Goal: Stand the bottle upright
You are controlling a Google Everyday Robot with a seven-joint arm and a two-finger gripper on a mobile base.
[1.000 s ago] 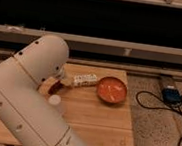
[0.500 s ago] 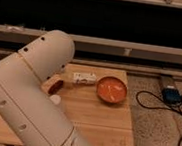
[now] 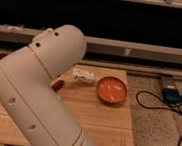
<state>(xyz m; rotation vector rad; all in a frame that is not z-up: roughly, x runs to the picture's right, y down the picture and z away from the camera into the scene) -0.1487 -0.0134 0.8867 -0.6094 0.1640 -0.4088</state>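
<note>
The bottle [image 3: 84, 76] is held up beside a bowl [image 3: 112, 90]. The arm [image 3: 35, 100] hides the hand, so I cannot tell its state.

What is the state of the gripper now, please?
Gripper: cannot be told; it is hidden behind the arm.

Clear passage over bare board [image 3: 103, 124] at front and right. Crowded at back: bottle [image 3: 84, 76] held up just left of bowl [image 3: 112, 89], narrow gap between; red thing [image 3: 56, 84] near its other side. Left half blocked by arm [image 3: 36, 95] (gripper out of sight behind it).
</note>
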